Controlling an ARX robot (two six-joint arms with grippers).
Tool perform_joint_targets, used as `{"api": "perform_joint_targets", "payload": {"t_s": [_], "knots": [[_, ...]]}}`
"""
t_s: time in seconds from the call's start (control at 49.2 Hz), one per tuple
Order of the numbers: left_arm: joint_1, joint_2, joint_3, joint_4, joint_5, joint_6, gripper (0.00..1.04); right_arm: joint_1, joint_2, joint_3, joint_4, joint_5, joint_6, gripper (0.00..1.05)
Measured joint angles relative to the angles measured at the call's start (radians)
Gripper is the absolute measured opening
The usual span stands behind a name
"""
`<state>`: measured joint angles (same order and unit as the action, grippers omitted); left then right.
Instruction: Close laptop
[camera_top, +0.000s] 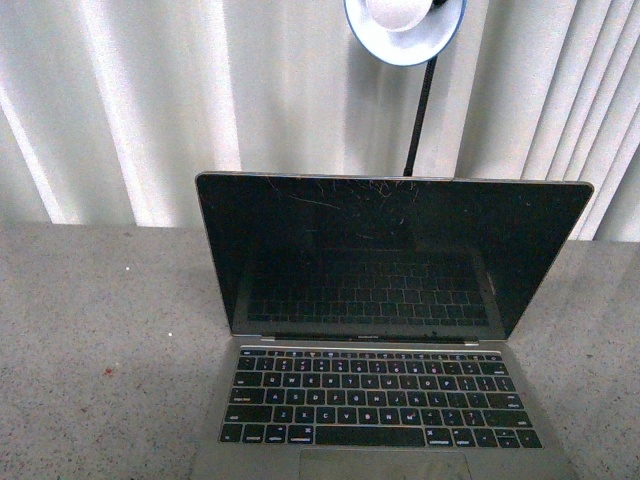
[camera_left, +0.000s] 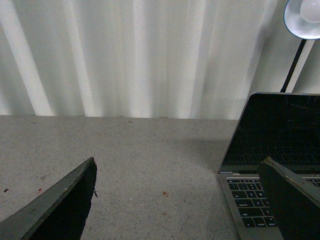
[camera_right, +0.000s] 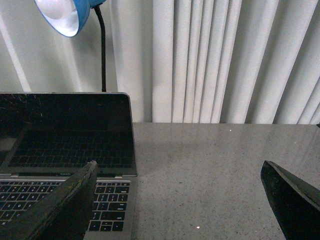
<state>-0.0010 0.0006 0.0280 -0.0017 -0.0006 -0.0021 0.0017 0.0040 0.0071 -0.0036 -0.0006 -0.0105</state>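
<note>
The laptop (camera_top: 380, 320) stands open on the grey speckled table, silver-grey with black keys and a scratched black screen tilted back past upright. Neither arm shows in the front view. In the left wrist view the laptop (camera_left: 270, 150) lies to one side, and my left gripper (camera_left: 180, 170) is open and empty over bare table beside its edge. In the right wrist view the laptop (camera_right: 65, 150) lies on the other side, and my right gripper (camera_right: 180, 172) is open and empty over bare table next to it.
A blue desk lamp (camera_top: 405, 28) on a black stem stands behind the laptop. White pleated curtains (camera_top: 150, 100) hang close behind the table (camera_top: 90, 350). Speckled tabletop runs on both sides of the laptop.
</note>
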Motion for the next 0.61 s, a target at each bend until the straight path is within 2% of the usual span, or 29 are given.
{"api": "perform_joint_targets", "payload": {"t_s": [0.061,0.102,0.183,0.223,0.264,0.366,0.467,0.548,0.609], "knots": [[0.000,0.000,0.000,0.000,-0.001,-0.001,0.98,0.000,0.000,0.000,0.000,0.000,0.000,0.97],[-0.033,0.048,0.035,-0.109,-0.108,-0.061,0.98,0.000,0.000,0.000,0.000,0.001,0.000,0.97],[-0.076,0.167,0.104,-0.289,-0.238,-0.168,0.98,0.043,0.052,0.027,-0.072,0.168,0.063,0.97],[-0.082,0.203,0.109,-0.317,-0.251,-0.221,0.98,0.057,0.104,0.032,-0.062,0.245,0.096,0.97],[-0.084,0.214,0.108,-0.318,-0.241,-0.244,0.98,0.058,0.141,0.031,-0.031,0.267,0.103,0.97],[-0.090,0.239,0.111,-0.261,-0.224,-0.290,0.98,0.022,0.265,0.029,0.109,0.225,0.112,0.97],[-0.100,0.293,0.111,-0.154,-0.201,-0.291,0.98,-0.037,0.420,0.037,0.291,0.142,0.097,0.97],[-0.101,0.376,0.111,-0.042,-0.170,-0.280,0.98,-0.083,0.555,0.056,0.427,0.087,0.067,0.97],[-0.091,0.510,0.112,0.130,-0.111,-0.230,0.98,-0.130,0.708,0.092,0.557,0.020,0.032,0.97]]}}
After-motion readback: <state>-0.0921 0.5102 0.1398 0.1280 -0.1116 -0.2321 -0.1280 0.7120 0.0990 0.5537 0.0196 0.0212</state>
